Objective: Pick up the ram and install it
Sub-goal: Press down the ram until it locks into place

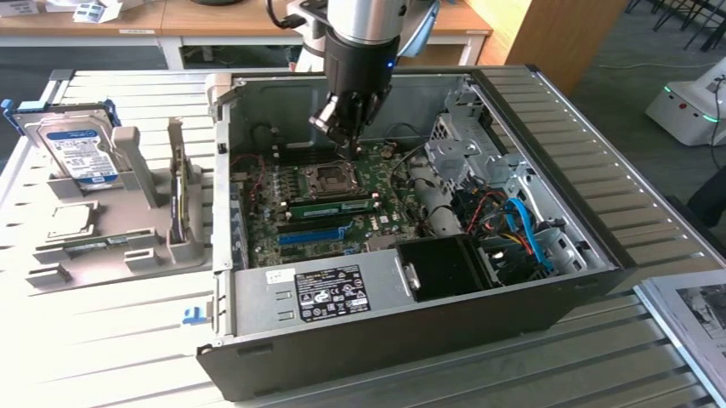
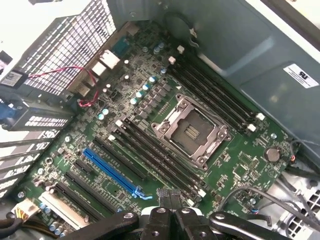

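The ram (image 1: 331,205), a narrow green stick with a pale label, sits in a slot of the motherboard just in front of the CPU socket (image 1: 332,177) inside the open computer case (image 1: 590,255). My gripper (image 1: 340,140) hangs over the board behind the socket, shut, with nothing between its fingers. In the wrist view the shut gripper (image 2: 167,196) hovers over the near ends of the long black memory slots (image 2: 160,160) beside the socket (image 2: 190,131). I cannot tell the ram apart from the slots in that view.
A blue slot (image 1: 312,234) (image 2: 112,172) lies in front of the memory slots. On the exterior view's left a grey holder (image 1: 114,246) carries a silver hard drive (image 1: 82,153) and a thin board standing on edge (image 1: 178,204). Cables and a drive cage (image 1: 477,153) fill the case's right side.
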Available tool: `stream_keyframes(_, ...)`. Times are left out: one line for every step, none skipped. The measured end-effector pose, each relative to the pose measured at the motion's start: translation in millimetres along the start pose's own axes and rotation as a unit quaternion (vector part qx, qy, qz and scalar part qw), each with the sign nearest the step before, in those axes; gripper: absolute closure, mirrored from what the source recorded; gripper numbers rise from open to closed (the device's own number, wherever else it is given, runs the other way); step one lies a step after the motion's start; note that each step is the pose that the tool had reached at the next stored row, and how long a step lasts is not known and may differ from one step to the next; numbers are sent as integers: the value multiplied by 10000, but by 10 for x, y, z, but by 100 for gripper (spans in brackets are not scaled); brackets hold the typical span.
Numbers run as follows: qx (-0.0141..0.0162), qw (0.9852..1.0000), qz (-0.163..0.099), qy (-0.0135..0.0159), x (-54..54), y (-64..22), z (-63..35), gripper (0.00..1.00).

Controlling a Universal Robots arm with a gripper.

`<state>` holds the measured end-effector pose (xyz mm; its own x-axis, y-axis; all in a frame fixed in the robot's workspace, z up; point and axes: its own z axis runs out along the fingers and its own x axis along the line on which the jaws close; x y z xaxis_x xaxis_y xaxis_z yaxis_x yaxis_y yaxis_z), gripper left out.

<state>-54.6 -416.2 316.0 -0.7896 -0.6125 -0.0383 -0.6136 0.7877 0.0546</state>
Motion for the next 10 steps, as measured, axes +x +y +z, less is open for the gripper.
stream_keyframes(2,10000,39,-2,0,0,0,90)
stream_keyframes(3,10000,80,-4,0,0,0,90)
stream_keyframes(5,9999,119,-7,0,0,1,90)
stream_keyframes(6,9999,159,-8,0,0,1,90)
stream_keyframes(8,9998,198,-11,0,0,1,90)
stream_keyframes(9,9997,237,-13,0,0,1,90)
stream_keyframes(11,9996,276,-15,0,0,1,90)
stream_keyframes(12,9995,318,-18,0,0,2,90)
stream_keyframes(14,9994,358,-19,0,0,2,90)
stream_keyframes(15,9992,397,-21,0,0,2,90)
